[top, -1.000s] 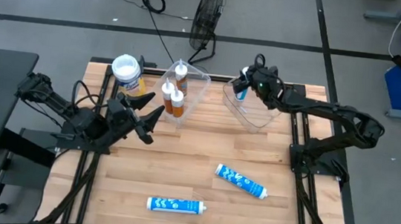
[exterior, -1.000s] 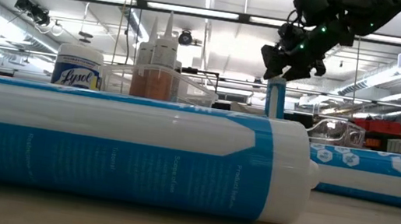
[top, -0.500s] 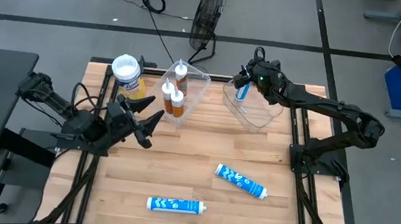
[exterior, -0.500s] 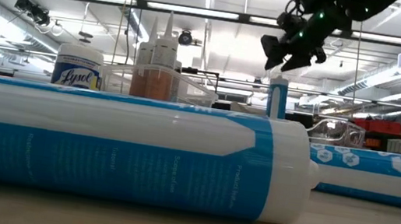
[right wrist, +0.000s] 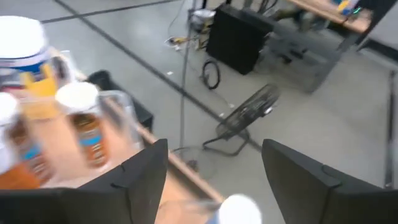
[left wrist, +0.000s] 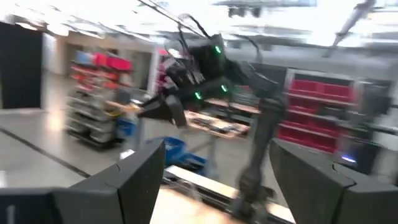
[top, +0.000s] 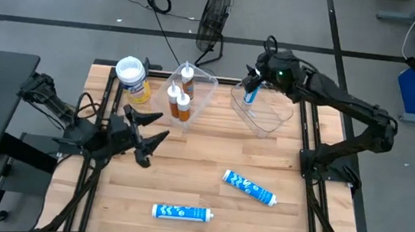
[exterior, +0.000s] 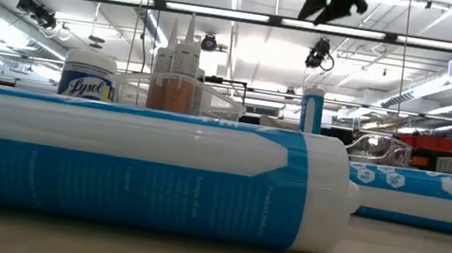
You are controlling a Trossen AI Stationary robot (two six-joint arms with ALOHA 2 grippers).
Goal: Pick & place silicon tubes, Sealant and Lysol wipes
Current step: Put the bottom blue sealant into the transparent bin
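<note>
Overhead arrangement, left to right. The left end effector (top: pixel 146 136) hovers high over the left part of the tabletop (top: pixel 209 174), fingers apart and holding nothing; over the last second it has turned slightly toward the tabletop's middle. Behind it the Lysol wipes (top: pixel 133 76) stand upright at the far left corner, just beside the left clear bin (top: pixel 204 85), which holds three orange-brown tubes (top: pixel 180 102). Two blue-and-white sealant tubes lie loose nearer the front: one near the front edge (top: pixel 182 213), the other right of centre (top: pixel 249 188). In the right clear bin (top: pixel 269 121) a blue-and-white tube (top: pixel 251 95) stands upright. The right end effector (top: pixel 255 71) has risen above this tube, fingers apart and empty. Judgement: one sealant tube is placed; the two loose tubes and the wipes remain.
</note>
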